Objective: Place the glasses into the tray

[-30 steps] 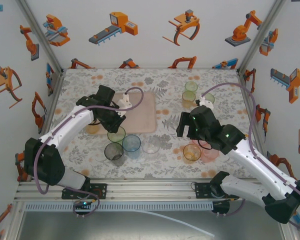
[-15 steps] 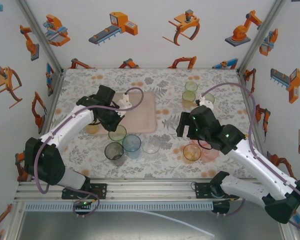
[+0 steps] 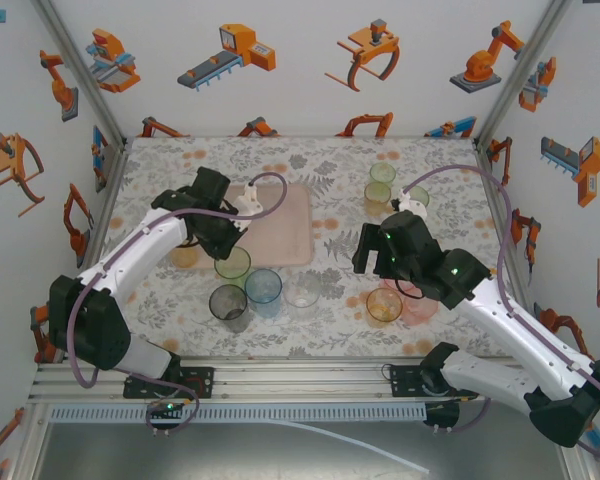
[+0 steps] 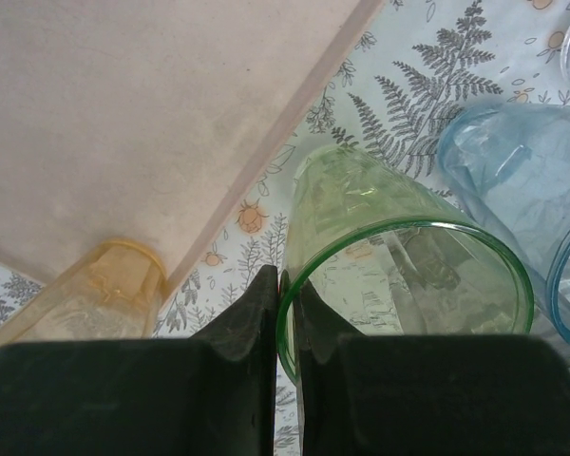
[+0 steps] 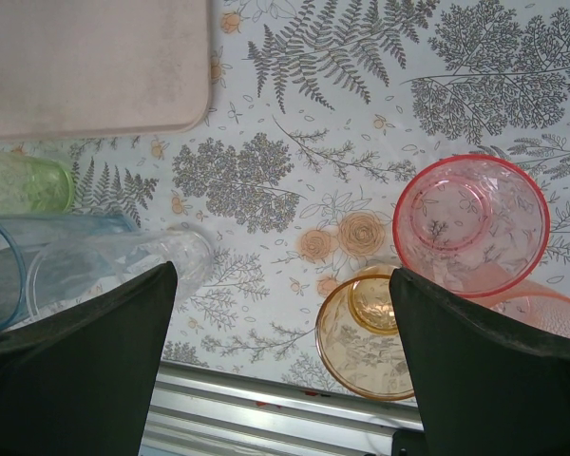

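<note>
the tray (image 3: pixel 285 225) is laid left of centre. the right gripper (image 5: pixel 283 313) is held spread apart, nothing between its fingers, above the amber glass (image 5: pixel 366 332) and pink glass (image 5: pixel 470 223). the left gripper (image 4: pixel 283 285) is clamped on the rim of the green glass (image 4: pixel 399 275), just beside the tray's near edge.

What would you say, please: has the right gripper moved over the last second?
No. The right gripper sits just where it was, off the right edge of the tray in the top view.
</note>
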Controlling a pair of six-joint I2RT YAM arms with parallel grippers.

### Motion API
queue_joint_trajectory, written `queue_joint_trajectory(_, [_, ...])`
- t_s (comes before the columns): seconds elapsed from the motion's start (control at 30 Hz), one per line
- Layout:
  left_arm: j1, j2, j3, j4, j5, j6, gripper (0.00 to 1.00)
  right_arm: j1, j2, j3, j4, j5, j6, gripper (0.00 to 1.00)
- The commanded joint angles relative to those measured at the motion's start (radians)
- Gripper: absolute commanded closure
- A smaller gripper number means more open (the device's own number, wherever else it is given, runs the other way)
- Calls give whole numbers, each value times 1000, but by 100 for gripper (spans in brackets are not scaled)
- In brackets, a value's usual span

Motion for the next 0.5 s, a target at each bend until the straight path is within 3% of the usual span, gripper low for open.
queue_joint_trajectory(0.0, [-5,-19,50,-25,-32,16,91,6,-9,-4,13,21,-6,17])
queue_joint_trajectory(0.47, [37,38,231,-26,-62,11,91,6,-5,-8,18,25,-19,17])
